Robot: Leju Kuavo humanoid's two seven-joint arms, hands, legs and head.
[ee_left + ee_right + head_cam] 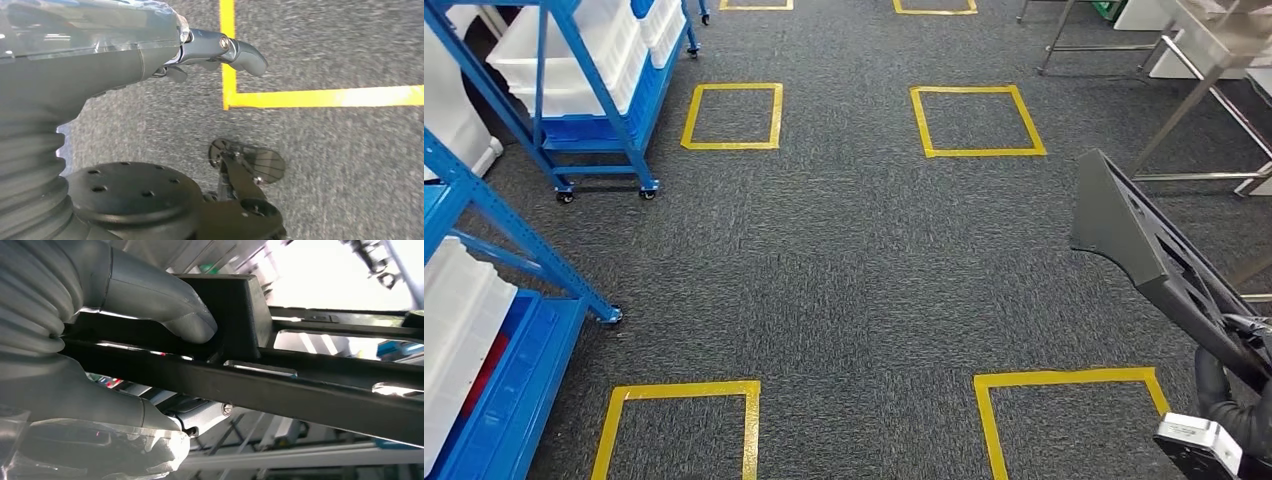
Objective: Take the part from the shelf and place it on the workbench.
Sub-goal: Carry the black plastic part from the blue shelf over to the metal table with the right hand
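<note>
Black plastic, the part (1159, 262) rides in the right hand (100, 340), fingers (170, 315) clamped round its frame. Left hand (220, 50) hangs empty, fingers loosely apart. Steel counter (1214, 50) far right: carry level, grip firm.

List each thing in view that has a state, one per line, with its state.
black part: held off the floor by the right hand, tilted, one end raised.
right hand: grips the black part, thumb pressed on it.
left hand: holds nothing, hangs over the carpet beside a yellow tape corner.
blue wheeled rack: standing on the carpet, loaded with white bins.
</note>
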